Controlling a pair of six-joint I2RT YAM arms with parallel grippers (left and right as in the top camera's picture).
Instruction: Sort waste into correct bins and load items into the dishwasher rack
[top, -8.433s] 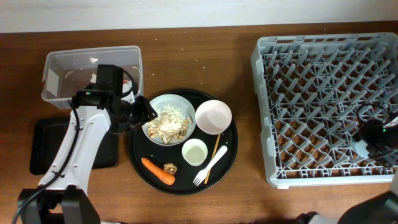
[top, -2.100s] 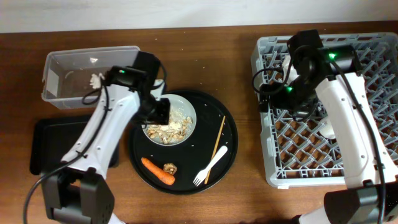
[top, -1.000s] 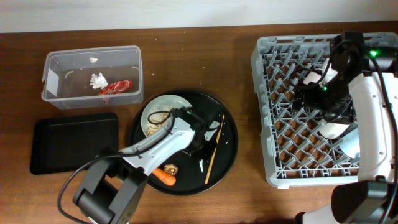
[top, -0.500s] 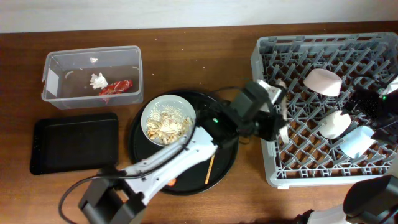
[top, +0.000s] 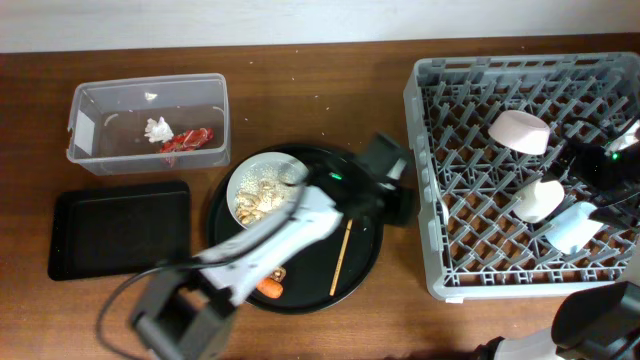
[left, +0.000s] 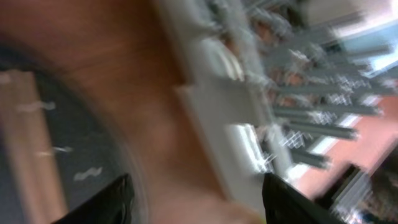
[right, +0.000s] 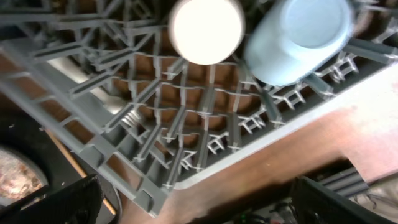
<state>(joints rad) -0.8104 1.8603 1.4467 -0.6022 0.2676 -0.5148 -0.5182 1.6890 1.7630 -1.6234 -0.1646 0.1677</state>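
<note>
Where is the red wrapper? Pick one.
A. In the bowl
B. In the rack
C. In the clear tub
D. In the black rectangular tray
C: the wrapper lies inside the tub, next to the tissue.

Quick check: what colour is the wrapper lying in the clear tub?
Red. The wrapper in the clear tub shows best in the overhead view.

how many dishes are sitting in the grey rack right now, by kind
cups: 2 (small white cup, light blue cup)
bowls: 1 (white bowl)
total: 3 in the dishwasher rack
</note>
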